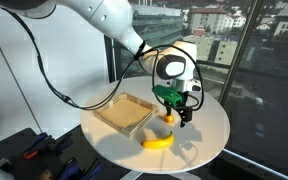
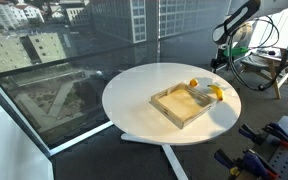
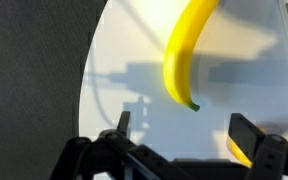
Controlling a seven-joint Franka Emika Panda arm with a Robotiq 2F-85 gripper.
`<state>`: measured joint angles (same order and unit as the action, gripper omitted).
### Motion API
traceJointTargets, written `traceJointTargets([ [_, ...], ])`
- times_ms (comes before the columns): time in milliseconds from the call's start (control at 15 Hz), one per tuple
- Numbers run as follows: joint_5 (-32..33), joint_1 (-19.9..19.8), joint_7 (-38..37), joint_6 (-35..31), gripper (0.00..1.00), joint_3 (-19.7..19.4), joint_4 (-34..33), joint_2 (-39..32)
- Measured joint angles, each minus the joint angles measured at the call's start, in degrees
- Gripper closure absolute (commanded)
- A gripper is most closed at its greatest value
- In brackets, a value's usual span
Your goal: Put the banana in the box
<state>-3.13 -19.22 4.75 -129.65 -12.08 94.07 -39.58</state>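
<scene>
The yellow banana (image 1: pixel 157 142) lies on the round white table, on its own beside the box; it also shows in the other exterior view (image 2: pixel 215 92). The box (image 1: pixel 124 113), a shallow tan tray (image 2: pixel 184 103), sits near the table's middle and holds nothing. My gripper (image 1: pixel 186 118) hovers over the table past the banana, open and empty. In the wrist view the banana (image 3: pixel 189 50) lies beyond the open fingers (image 3: pixel 184 130), not between them.
A small round orange fruit (image 1: pixel 169 119) sits on the table close to my gripper and also shows in an exterior view (image 2: pixel 193 83). The table edge (image 3: pixel 89 80) is near. Glass walls stand behind; tools lie on a workbench beside the table.
</scene>
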Motion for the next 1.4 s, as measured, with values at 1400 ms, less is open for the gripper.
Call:
traceJointTargets([
  [1400,0.0,0.0,0.0,-3.5,0.00,0.1,2.5,-2.2],
])
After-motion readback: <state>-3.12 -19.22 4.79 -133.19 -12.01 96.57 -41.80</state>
